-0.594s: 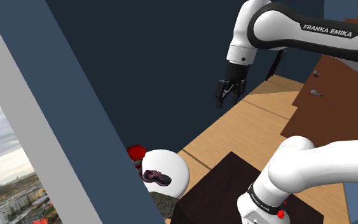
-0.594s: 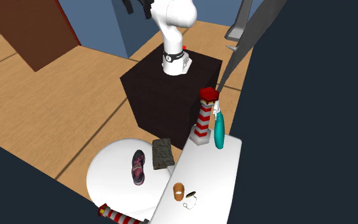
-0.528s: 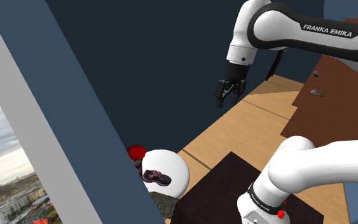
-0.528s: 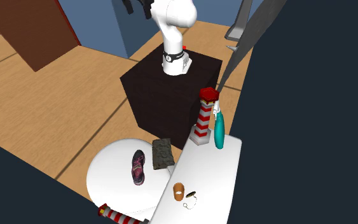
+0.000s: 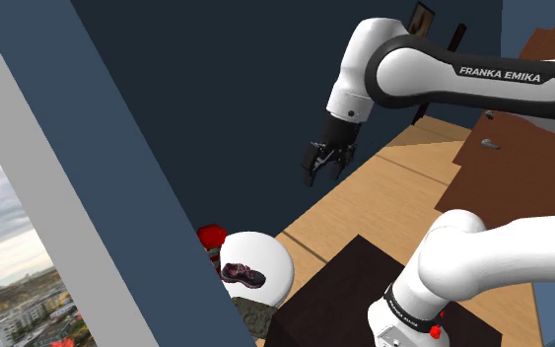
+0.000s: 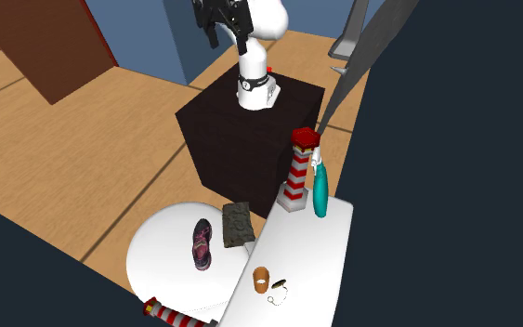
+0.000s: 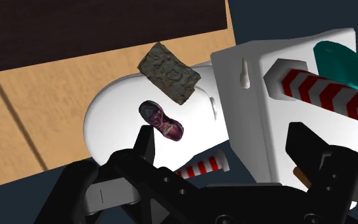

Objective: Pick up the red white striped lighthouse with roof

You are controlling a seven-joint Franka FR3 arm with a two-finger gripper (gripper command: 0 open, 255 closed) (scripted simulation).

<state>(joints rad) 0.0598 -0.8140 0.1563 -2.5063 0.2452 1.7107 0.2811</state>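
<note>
On the corner of the white rectangular table nearest the stand, the red-and-white striped lighthouse stands upright, its red roof on top. A teal bottle stands just beside it on the same table. Farther along that table sit a small brown cup and a small dark key fob with a ring.

Against this table is a round white table. It carries a dark pink shoe and a rough grey-brown block at the rim nearest the stand. A red-and-white striped stick lies at its far edge.

The gripper hangs in the air, well apart from the lighthouse. In the wrist view its 2 fingers stand spread with nothing between them, and the round table, shoe and lighthouse show beyond them. The shoulder view has the gripper pointing down toward the wooden floor.
</note>
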